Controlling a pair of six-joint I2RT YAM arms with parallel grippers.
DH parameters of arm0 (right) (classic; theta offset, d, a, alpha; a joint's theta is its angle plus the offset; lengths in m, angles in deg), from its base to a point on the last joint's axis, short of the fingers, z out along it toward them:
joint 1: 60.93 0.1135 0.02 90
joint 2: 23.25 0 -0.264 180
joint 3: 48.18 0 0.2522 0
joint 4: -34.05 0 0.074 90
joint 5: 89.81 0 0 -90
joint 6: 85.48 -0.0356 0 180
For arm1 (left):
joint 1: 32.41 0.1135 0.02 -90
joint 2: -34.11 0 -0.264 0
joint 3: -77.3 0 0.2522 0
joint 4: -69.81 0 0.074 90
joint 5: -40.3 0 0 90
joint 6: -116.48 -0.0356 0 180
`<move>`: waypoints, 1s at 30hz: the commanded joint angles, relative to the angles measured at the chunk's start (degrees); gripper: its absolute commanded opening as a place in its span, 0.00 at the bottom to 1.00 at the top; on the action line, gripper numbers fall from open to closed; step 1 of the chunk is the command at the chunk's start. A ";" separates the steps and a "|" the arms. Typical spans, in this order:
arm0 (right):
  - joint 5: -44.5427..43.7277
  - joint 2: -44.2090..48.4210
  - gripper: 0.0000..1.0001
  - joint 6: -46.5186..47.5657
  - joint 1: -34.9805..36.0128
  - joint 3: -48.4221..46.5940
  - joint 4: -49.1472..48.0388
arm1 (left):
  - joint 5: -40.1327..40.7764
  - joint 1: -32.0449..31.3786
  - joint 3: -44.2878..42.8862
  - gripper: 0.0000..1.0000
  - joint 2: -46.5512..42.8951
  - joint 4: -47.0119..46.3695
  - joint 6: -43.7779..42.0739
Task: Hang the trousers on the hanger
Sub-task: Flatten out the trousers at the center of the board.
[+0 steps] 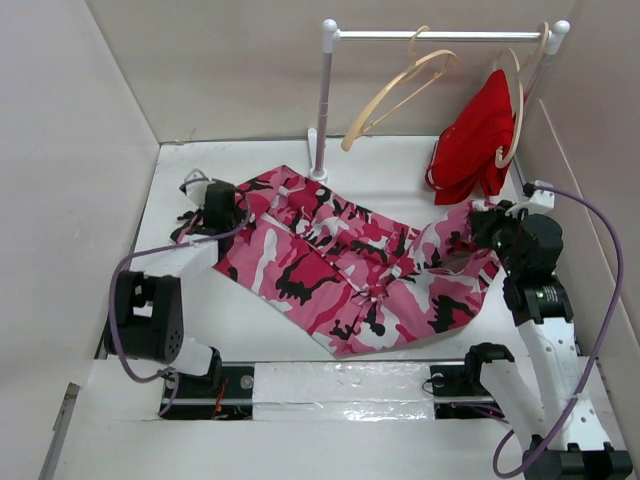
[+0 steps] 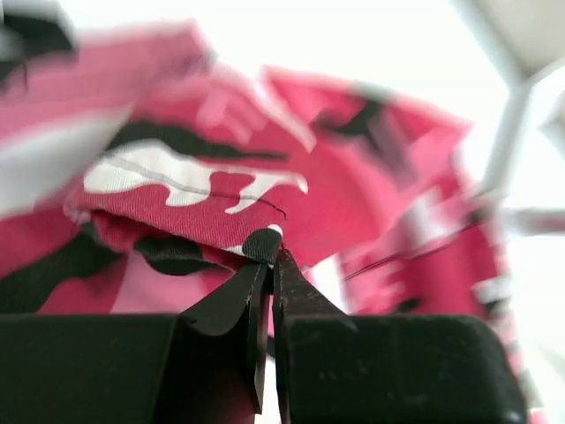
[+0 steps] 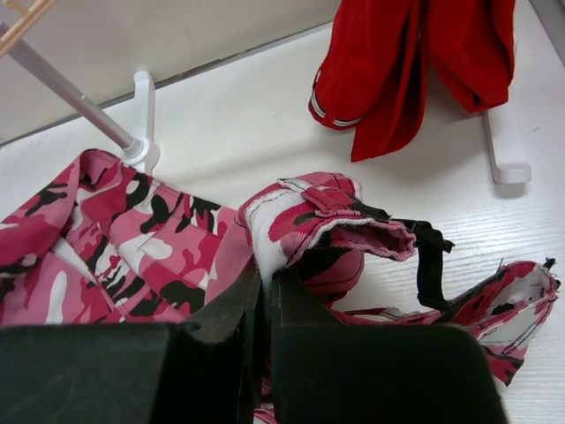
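**railwatcher:** so how are your arms sitting right now?

**me:** Both are pinching the long pink, red, white and black camouflage cloth trousers [image 1: 350,265]. They're spread on the white table [image 1: 240,320] in front of the white clothes rail [image 1: 440,35], from left of its post to under its right end. My left arm is folded at the elbow with the forearm reaching toward the rail. My left gripper [image 2: 269,252] has its jaws closed tight on a folded hem at the end left of the post.

**railwatcher:** and the right one?

**me:** It rises from its base toward the rail's right end, wrist bent in toward the post. My right gripper [image 3: 265,274] is clamped on the bunched-up end there, jaws nearly touching, cloth humped up around them.

**railwatcher:** hanger?

**me:** The pale, thin, curved wooden hanger [image 1: 400,90] hangs tilted from the middle of the rail. A second hanger [image 1: 517,110] like it, at the rail's right end, carries a plain red garment [image 1: 475,140].
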 commanded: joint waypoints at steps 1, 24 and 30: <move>-5.57 -0.15 0.00 -0.46 -0.86 0.65 -5.22 | 1.98 2.56 -9.25 0.00 -5.87 0.43 -1.40; -20.78 -13.42 0.00 -4.33 -6.39 -5.49 -8.56 | -0.14 -2.58 2.21 0.82 -4.89 -7.02 4.73; -29.93 -11.68 0.00 -10.04 -12.36 -1.64 -5.74 | 8.55 -5.51 16.81 0.83 -18.05 -5.45 8.34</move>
